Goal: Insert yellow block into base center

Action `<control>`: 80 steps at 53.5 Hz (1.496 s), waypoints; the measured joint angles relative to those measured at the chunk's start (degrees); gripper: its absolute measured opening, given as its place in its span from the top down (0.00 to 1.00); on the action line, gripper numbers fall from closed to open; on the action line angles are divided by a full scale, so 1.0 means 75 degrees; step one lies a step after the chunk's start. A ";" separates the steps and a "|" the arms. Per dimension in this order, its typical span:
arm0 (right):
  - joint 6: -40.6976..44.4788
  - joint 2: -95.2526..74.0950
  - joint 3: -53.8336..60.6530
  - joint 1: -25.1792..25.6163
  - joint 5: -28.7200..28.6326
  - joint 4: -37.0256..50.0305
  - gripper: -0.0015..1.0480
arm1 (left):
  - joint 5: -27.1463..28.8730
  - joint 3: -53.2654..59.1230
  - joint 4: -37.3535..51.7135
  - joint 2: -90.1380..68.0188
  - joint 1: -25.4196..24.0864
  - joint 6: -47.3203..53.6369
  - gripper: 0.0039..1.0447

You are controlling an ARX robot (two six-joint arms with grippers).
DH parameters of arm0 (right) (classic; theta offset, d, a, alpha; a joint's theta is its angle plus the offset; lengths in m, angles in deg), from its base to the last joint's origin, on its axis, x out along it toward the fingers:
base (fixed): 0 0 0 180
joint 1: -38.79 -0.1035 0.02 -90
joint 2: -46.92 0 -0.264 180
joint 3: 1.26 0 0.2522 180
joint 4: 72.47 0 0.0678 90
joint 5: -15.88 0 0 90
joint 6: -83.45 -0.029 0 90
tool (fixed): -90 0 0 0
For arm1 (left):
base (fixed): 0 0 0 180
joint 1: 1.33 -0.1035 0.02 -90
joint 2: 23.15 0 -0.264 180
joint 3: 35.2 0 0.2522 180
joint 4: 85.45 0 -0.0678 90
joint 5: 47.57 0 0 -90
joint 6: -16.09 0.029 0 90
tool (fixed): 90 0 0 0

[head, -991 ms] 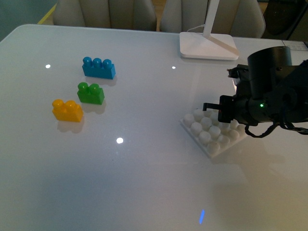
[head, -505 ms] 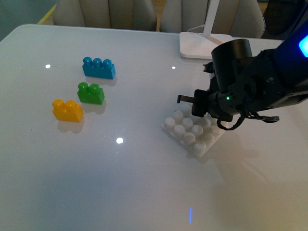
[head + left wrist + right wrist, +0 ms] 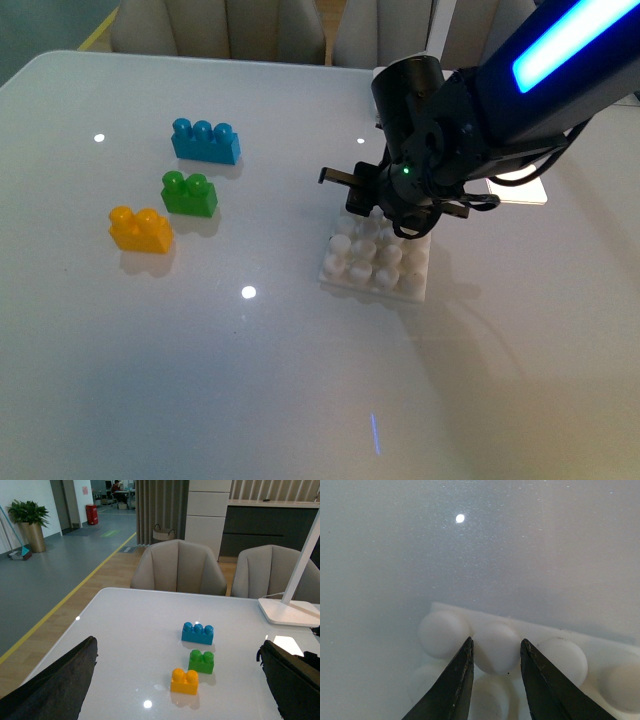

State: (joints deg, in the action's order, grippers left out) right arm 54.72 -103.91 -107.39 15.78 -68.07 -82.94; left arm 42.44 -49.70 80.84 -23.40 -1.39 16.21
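Right end effector [image 3: 496, 645] pinches a stud [image 3: 496, 635] of the base [image 3: 375, 268]; best slid flat on the table [image 3: 250, 380], no tilting.

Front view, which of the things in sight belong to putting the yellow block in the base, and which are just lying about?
Belong to the job:
yellow block
base
right hand, closed on a base stud

Just lying about:
green brick
blue brick
lamp foot
chairs
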 joint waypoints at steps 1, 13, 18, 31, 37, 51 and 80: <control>-0.0003 -0.0023 -0.0061 -0.0012 0.0000 -0.0038 0.71 | 0.0000 0.0000 0.0000 0.0000 0.0000 0.0000 0.07; -0.0055 -0.0571 -0.1349 -0.0256 -0.0012 -0.0781 0.70 | 0.0000 0.0000 0.0000 0.0000 0.0000 0.0000 0.07; -0.0058 -0.0752 -0.1728 -0.0347 -0.0035 -0.0976 0.70 | 0.0000 0.0000 0.0000 0.0000 0.0000 0.0000 0.07; -0.0169 -0.1072 -0.2425 -0.0504 -0.0122 -0.1361 0.70 | 0.0000 0.0000 0.0000 0.0000 0.0000 0.0000 0.07; -0.0256 -0.1236 -0.2789 -0.0589 -0.0128 -0.1533 0.70 | 0.0000 0.0000 0.0000 0.0000 0.0000 0.0000 0.07; -0.0373 -0.1725 -0.3861 -0.0839 -0.0207 -0.2066 0.70 | 0.0000 0.0000 0.0000 0.0000 0.0000 0.0000 0.07; -0.0734 -0.1702 -0.3873 -0.0831 -0.0647 -0.1480 0.59 | 0.0000 0.0000 0.0000 0.0000 0.0000 0.0000 0.07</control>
State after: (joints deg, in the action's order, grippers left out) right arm 49.21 -116.67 -136.44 9.55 -72.93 -94.05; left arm 42.44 -49.70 80.84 -23.40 -1.39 16.21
